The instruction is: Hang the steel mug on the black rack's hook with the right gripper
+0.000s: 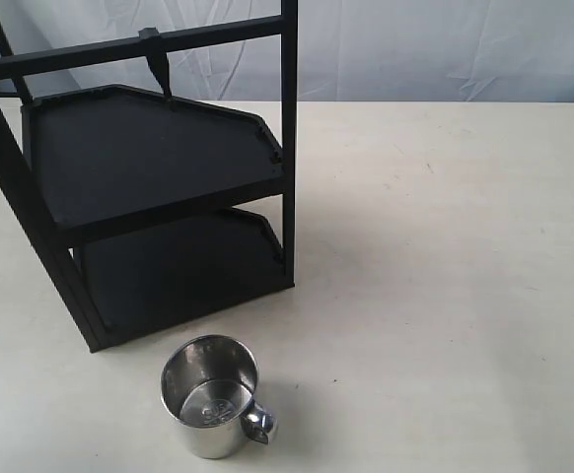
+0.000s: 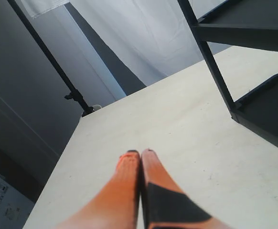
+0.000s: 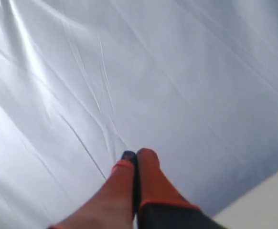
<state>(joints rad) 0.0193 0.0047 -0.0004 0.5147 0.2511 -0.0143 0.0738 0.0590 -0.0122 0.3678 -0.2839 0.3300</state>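
Overhead, the steel mug (image 1: 211,396) is standing upright on the table (image 1: 445,256), near the black rack (image 1: 149,187), its hook (image 1: 161,65) hanging bare. Left gripper (image 2: 139,153) is hovering clenched above the table. Right gripper (image 3: 135,155) is pointing clenched at the white backdrop (image 3: 139,71).

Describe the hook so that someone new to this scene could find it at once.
Find the black rack at the left of the table. Follow its top crossbar, above the upper shelf. The hook is the short slim peg that hangs from a small clamp block there, the only part that juts downward.
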